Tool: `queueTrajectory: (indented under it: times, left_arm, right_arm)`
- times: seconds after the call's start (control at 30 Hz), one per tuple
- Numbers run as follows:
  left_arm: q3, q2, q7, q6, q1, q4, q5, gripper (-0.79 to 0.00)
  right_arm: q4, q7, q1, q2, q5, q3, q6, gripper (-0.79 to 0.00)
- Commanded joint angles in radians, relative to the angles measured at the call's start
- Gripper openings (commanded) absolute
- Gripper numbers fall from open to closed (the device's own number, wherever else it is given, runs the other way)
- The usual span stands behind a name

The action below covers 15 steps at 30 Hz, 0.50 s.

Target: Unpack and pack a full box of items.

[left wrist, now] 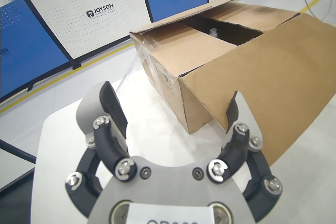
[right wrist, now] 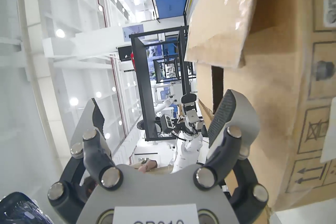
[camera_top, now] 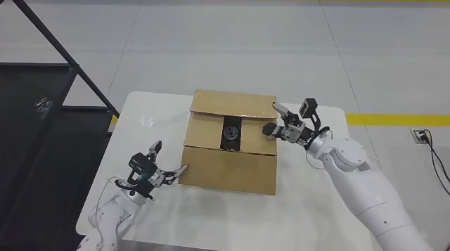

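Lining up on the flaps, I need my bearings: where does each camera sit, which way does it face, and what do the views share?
Top view: above the arms, looking down at the table and box; both arms show, left tool and right tool flanking the box.
Left wrist view: on the left wrist, facing the box's corner; own open tool in front.
Right wrist view: on the right wrist, close along the box's side; own open tool.
Shared: the box, in all three.

Your brown cardboard box (camera_top: 228, 163) sits flat on the white counter (camera_top: 148, 121). Its top flaps (camera_top: 211, 133) are partly open, and a small white cap (left wrist: 213, 31) peeks from the dark gap.
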Motion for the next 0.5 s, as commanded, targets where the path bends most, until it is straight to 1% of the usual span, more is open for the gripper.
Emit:
queueTrajectory:
  times: [0.0, 0.17, 0.27, 0.33, 0.47]
  left_arm:
    - [0.000, 0.001, 0.001, 0.003, 0.001, 0.000, 0.000, 0.000]
    - [-0.002, 0.004, 0.004, 0.008, 0.005, 0.001, -0.004, 0.000]
    - [-0.002, 0.006, 0.003, 0.010, 0.007, 0.002, -0.005, 0.000]
    - [0.000, 0.007, 0.003, 0.011, 0.008, 0.002, -0.002, 0.000]
    - [0.010, 0.007, 0.009, 0.017, 0.014, -0.005, -0.002, 0.000]
  right_arm:
    - [0.028, -0.016, 0.017, -0.011, 0.003, -0.011, 0.003, 0.000]
    - [0.075, -0.074, 0.052, -0.036, 0.014, -0.026, -0.035, 0.000]
    - [0.088, -0.161, 0.079, -0.052, -0.007, -0.034, -0.078, 0.000]
    - [0.101, -0.241, 0.098, -0.065, -0.027, -0.043, -0.101, 0.000]
    - [0.141, -0.308, 0.146, -0.096, -0.036, -0.072, -0.130, 0.000]
